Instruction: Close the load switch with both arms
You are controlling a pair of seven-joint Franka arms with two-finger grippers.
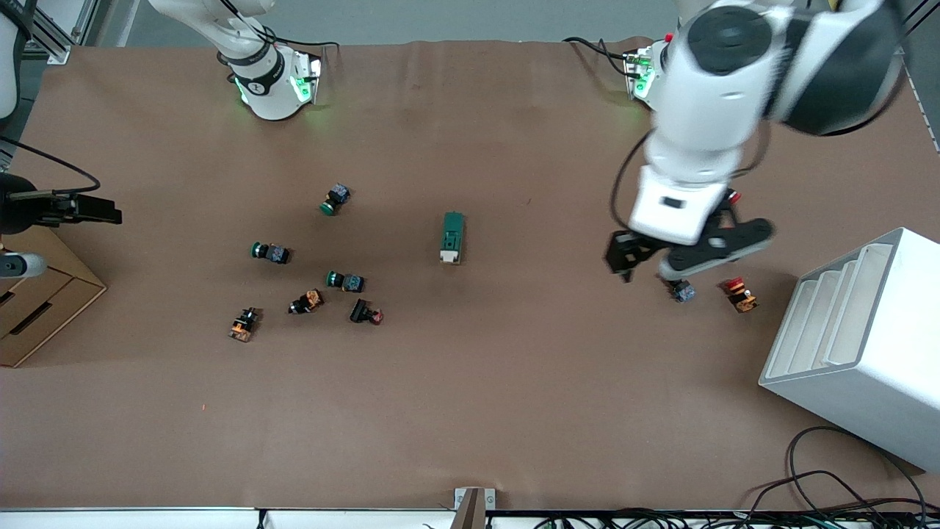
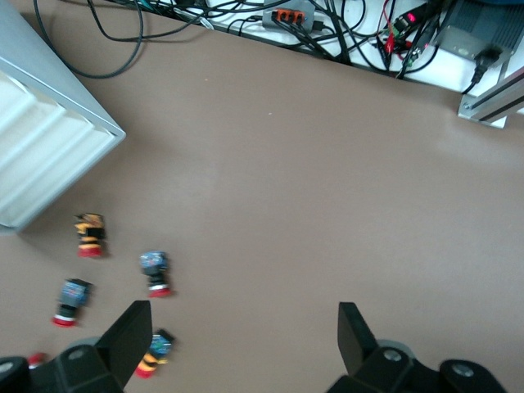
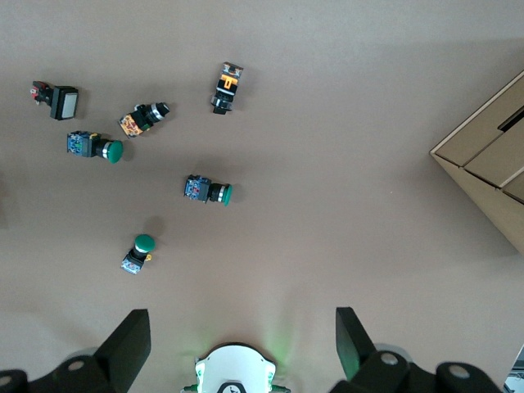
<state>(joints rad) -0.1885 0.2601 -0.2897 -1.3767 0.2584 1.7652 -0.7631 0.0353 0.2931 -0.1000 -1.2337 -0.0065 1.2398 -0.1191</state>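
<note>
A brown mat (image 1: 470, 411) covers the whole table under flat, even light. At the left arm's end stands a white slotted rack (image 1: 855, 345), set at an angle. At the right arm's end sits a cardboard box (image 1: 37, 301) with slots in its side. Black cables (image 1: 830, 488) trail over the mat's edge nearest the front camera, near the rack. Along the top, a strip of grey floor (image 1: 455, 18) shows past the mat.
</note>
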